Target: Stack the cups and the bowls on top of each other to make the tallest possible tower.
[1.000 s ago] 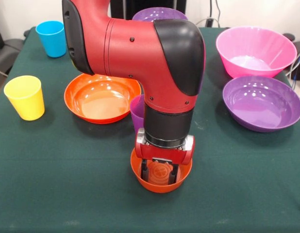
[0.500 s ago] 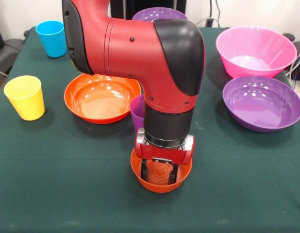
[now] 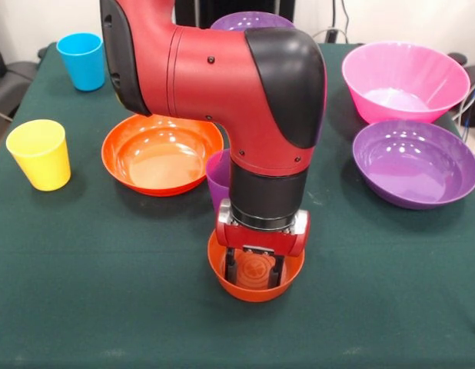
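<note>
Three cups point(image 3: 38, 154), five visible bowls point(image 3: 162, 154); gripper point(image 3: 255, 270) inside small orange bowl point(image 3: 255, 288), jaws seemingly spread.

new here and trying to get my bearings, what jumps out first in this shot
The big red and black arm fills the middle, its gripper lowered into the small orange bowl near the front edge. Next, the big pink bowl at far right, with a purple bowl just in front.

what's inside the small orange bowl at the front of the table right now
The gripper reaches down into the small orange bowl, its two dark fingers standing inside the rim. Between them shows the bowl's embossed orange floor. Nothing else shows inside, though the gripper hides part of the interior.
</note>
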`<control>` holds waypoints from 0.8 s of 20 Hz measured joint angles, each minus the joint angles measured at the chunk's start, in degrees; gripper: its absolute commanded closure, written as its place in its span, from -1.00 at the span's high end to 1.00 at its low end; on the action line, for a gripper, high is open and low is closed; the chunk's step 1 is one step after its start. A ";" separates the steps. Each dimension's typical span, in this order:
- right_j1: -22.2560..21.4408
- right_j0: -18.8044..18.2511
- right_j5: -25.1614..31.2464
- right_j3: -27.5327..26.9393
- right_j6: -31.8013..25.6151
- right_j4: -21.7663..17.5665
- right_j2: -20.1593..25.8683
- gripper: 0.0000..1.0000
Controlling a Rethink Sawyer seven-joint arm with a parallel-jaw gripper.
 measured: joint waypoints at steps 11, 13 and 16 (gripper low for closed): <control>-1.21 0.13 2.34 2.20 0.00 -0.01 0.00 1.00; -1.41 0.13 3.26 2.52 0.00 0.00 0.00 1.00; -1.62 0.12 4.81 2.82 0.00 -0.01 0.00 1.00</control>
